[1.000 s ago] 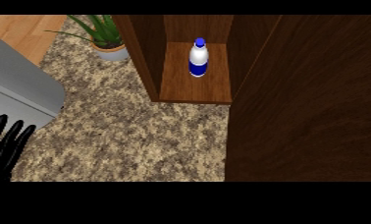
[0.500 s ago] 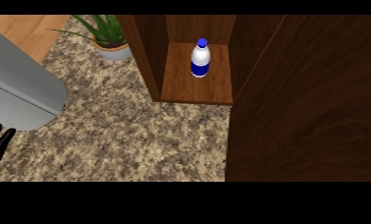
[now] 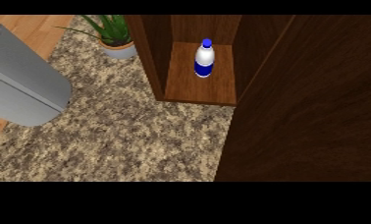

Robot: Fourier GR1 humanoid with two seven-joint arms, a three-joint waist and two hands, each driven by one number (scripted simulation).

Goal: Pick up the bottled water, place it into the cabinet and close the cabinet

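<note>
Speckled granite is covering the counter [image 3: 123,134] across the near and left part of the view, and dark wood is filling the right side, where the cabinet door [image 3: 304,115] is standing swung open toward the viewer. Next in size, a grey forearm [image 3: 29,88] is lying along the left edge (its hand is out of view, so whether the fingers are wide, narrow or holding anything cannot be told). No right hand is showing either. The cabinet [image 3: 199,88] is standing at the far centre with its compartment open, and a potted plant [image 3: 112,36] is sitting just to its left. Smallest, the bottled water [image 3: 205,59] is standing upright on the cabinet floor, toward the far end of the compartment, apart from both walls.

Placing appears done; closing looks like what is remaining. The risk is lying in the door: swinging it quickly could be jolting the cabinet and tipping the narrow bottle, or the arm could be brushing the plant while crossing over.
</note>
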